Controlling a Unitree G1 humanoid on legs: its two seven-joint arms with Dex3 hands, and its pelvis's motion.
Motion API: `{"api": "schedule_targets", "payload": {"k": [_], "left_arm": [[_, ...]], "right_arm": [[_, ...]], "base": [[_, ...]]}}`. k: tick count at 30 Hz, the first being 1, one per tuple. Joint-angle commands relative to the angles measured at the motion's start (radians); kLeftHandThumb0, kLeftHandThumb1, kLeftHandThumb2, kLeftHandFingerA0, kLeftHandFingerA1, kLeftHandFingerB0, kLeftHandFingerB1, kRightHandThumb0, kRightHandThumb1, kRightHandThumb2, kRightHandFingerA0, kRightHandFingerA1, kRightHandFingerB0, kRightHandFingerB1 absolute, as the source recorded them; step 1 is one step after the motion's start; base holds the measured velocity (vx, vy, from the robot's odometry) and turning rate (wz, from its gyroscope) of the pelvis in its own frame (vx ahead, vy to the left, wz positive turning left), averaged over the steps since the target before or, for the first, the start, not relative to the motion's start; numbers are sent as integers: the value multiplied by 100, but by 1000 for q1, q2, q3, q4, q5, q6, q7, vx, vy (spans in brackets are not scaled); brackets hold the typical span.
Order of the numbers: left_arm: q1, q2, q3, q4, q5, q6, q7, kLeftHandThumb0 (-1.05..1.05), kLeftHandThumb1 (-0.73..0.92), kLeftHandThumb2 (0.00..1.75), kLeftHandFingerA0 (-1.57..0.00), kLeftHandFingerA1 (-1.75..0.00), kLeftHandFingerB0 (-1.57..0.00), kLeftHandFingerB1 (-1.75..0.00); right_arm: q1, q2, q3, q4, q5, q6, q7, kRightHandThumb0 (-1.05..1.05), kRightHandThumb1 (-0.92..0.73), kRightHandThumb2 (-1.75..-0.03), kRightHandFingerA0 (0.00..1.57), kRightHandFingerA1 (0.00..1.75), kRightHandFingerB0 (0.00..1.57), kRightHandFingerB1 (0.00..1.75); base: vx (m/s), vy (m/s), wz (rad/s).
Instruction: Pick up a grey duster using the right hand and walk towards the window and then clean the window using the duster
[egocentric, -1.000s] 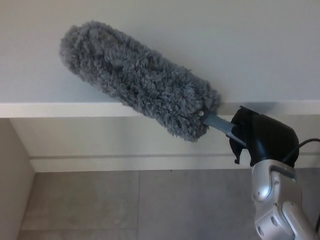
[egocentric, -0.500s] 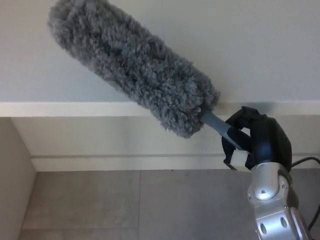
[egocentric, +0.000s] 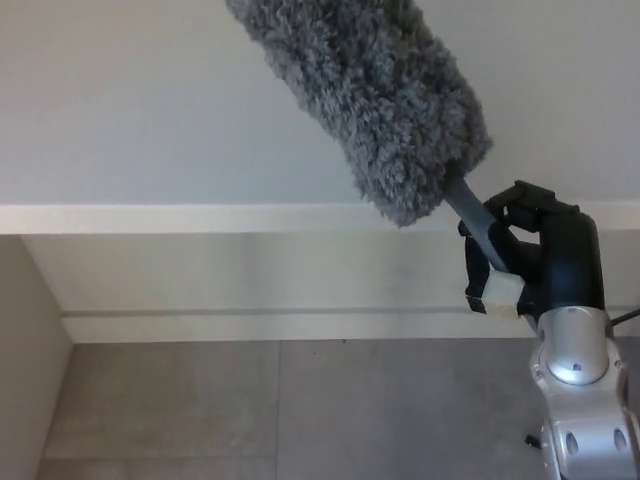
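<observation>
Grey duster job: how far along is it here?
Pickup looks done: the right hand is shut on the handle of the fluffy grey duster. In hand: its head is raised against the pale surface above the white ledge. Left: the wiping itself; no glass is identifiable.

The grey duster has a thick fluffy head slanting up and left from the fingers, its top cut off by the frame; its slim grey handle runs down between them, gripped.
</observation>
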Motion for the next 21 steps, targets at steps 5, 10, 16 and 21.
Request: {"api": "schedule_targets", "payload": {"k": [5, 10, 16, 21], "left_arm": [[-73, 125, 24, 75, -17, 20, -42, -4, 66, 87, -96, -125, -88, -105], [-90, 133, 19, 61, -14, -1, -44, -4, 56, 98, -107, -126, -94, -107], [-104, 137, 13, 54, -7, 1, -37, -4, 61, 94, -101, -129, -90, -108], [-163, 145, 24, 61, -27, 2, -66, -6, 61, 93, -102, -131, -90, -111]], "right_arm": [[201, 44, 178, -268, 299, 84, 238, -21, -36, -142, 112, 175, 90, 173], [279, -62, 233, -357, 302, 109, 298, -15, -33, -144, 110, 175, 95, 167], [342, -112, 260, -417, 319, 132, 306, -15, -29, -149, 110, 175, 98, 164], [441, -221, 408, -430, 252, 25, 332, -19, -34, -140, 107, 175, 94, 168]], "base": [[0, 0, 0], [0, 0, 0], [0, 0, 0], [0, 0, 0]]}}
